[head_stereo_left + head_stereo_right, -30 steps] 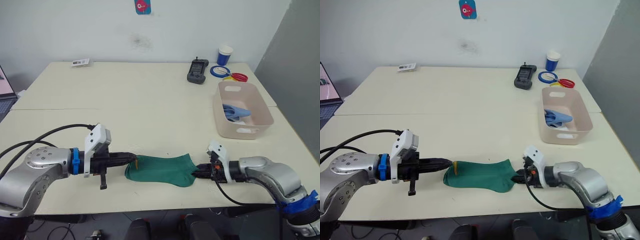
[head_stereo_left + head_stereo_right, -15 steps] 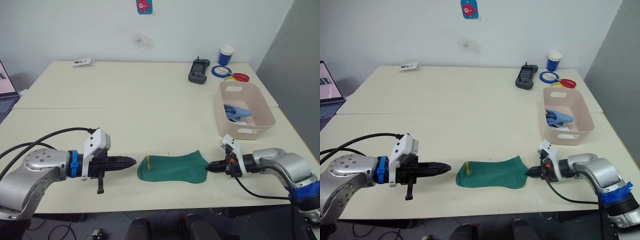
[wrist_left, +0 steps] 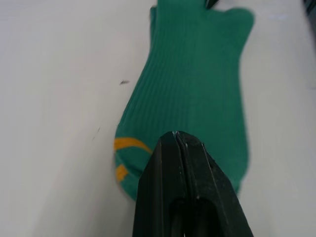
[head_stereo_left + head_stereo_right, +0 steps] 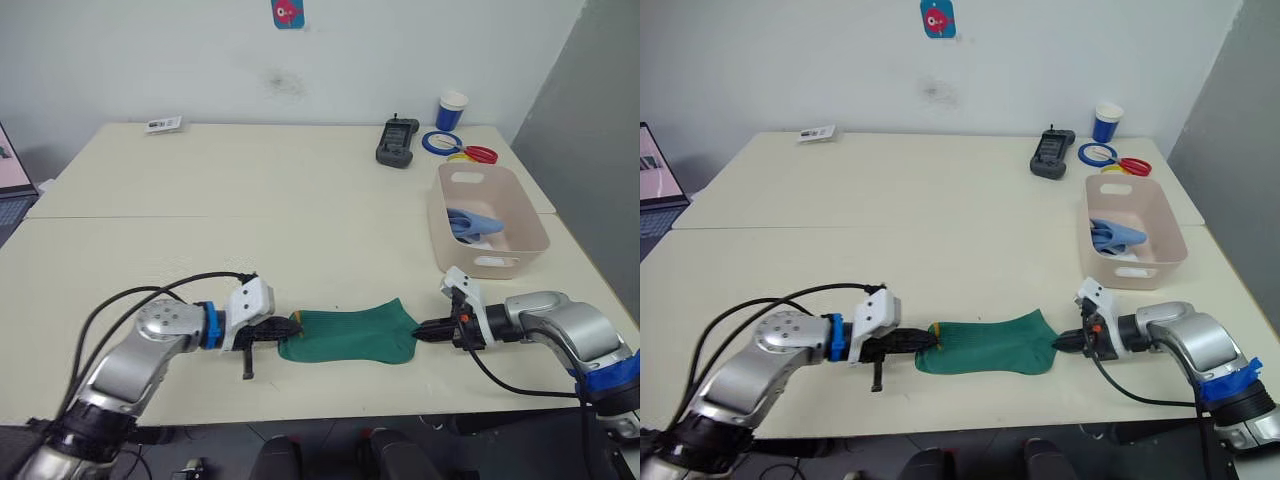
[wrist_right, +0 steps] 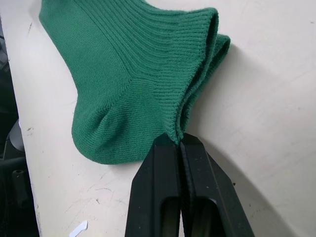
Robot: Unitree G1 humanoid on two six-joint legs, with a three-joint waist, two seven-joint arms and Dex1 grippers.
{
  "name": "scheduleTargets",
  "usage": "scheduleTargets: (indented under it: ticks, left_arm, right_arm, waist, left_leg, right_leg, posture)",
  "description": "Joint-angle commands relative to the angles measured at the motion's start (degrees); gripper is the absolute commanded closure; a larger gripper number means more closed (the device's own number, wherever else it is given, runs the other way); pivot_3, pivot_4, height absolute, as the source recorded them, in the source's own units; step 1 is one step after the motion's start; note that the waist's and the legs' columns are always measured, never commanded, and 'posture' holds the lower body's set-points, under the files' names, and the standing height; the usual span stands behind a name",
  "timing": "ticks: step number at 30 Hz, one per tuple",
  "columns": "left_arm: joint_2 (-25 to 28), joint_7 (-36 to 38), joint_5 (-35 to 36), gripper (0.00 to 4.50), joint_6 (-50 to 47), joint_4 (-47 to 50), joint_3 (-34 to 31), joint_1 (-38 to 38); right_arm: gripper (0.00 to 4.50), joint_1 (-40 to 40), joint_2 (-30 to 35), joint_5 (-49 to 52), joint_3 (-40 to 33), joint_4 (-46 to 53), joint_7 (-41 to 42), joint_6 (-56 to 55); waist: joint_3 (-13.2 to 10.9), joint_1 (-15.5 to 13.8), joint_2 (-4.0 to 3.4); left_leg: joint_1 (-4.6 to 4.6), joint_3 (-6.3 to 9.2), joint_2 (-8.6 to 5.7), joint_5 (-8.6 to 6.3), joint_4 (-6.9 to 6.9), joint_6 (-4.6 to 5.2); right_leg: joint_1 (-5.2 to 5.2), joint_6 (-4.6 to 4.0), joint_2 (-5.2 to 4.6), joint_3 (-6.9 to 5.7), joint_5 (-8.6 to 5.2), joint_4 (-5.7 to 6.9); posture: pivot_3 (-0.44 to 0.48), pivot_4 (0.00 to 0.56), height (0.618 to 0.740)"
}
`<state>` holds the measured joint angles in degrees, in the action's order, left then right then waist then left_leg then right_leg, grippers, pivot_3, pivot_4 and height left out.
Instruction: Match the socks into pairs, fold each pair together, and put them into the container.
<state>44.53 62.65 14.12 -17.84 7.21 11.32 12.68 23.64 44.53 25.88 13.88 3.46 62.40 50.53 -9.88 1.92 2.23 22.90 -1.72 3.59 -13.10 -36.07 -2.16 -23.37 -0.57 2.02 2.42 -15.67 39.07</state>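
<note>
Remaining on the desk (image 4: 250, 220) is the dark green sock pair (image 4: 352, 335), unfolded — left pincer (image 4: 287, 328) closed empty at one end and right pincer (image 4: 425, 332) closed on the other — while light blue socks (image 4: 472, 223) lie in the pink-beige tub (image 4: 524, 222).

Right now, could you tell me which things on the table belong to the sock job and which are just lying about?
Part of the job:
- green socks, flat on the table, with the left gripper and right gripper at their two ends
- container, with the light blue socks inside

Just lying about:
- blue cup
- black handset
- tape rings
- small tag
</note>
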Motion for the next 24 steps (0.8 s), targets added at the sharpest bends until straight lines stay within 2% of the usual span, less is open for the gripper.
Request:
scheduleTargets:
  ticks: [1, 4, 8, 14, 19, 24]
  left_arm:
    - [1.2, 1.5, -4.8, 4.5, 3.8, -2.6, 3.1, 0.2]
    - [1.3, 2.6, -4.5, 4.5, 0.6, -2.4, 4.1, 0.1]
    - [0.6, 1.5, -6.8, 4.5, 0.0, -4.4, 5.3, 0.6]
    - [0.0, 1.3, -6.7, 4.5, 0.1, -5.2, 5.2, 1.0]
    - [0.0, 1.5, -6.9, 4.5, 0.6, -5.6, 5.4, 1.2]
    - [-1.0, 1.3, -6.2, 4.5, -0.3, -5.9, 4.9, 2.2]
  right_arm:
    - [4.46, 0.4, 0.0, 0.8, -1.0, 2.0, 0.3, 1.0]
    - [4.46, 1.1, -0.8, 4.2, -3.3, 3.8, 0.0, 4.9]
    - [4.46, 2.9, -2.6, 10.6, -7.1, 6.6, -0.5, 12.0]
    - [4.46, 7.9, -7.5, 18.1, -11.4, 8.4, -4.4, 20.3]
    - [4.46, 10.6, -12.2, 18.6, -9.8, 8.2, -8.1, 21.7]
    - [4.46, 13.2, -19.2, 16.5, -5.0, 6.3, -11.2, 19.5]
  waist:
    - [0.0, -0.1, -0.01]
    - [0.0, -0.1, -0.06]
    - [0.1, 0.0, -0.13]
    - [0.2, 0.0, -0.32]
    - [0.3, -0.1, -0.35]
    - [0.3, 0.0, -0.48]
  left_leg:
    - [0.0, 0.01, 0.02, 0.0, 0.01, 0.0]
    - [-0.01, 0.01, 0.02, 0.0, 0.01, 0.0]
    - [-0.1, 0.01, 0.02, 0.0, 0.0, 0.0]
    - [-0.13, 0.03, 0.01, 0.0, 0.0, 0.0]
    - [-0.11, 0.02, 0.0, 0.0, 0.0, 0.0]
    - [-0.12, 0.03, 0.01, 0.0, 0.01, 0.01]
  right_leg:
    - [0.0, 0.0, 0.01, -0.01, 0.0, 0.0]
    - [0.01, -0.01, 0.01, -0.02, 0.0, 0.02]
    - [0.08, 0.0, 0.01, -0.01, 0.0, 0.03]
    - [0.12, 0.03, 0.01, -0.02, 0.02, 0.04]
    - [0.12, 0.03, 0.01, -0.02, 0.02, 0.03]
    - [0.12, 0.03, 0.02, -0.02, 0.02, 0.05]
  posture:
    - [0.0, 0.15, 0.74]
    - [0.0, 0.15, 0.74]
    - [0.0, 0.15, 0.74]
    - [0.0, 0.15, 0.74]
    - [0.0, 0.15, 0.74]
    - [0.0, 0.15, 0.74]
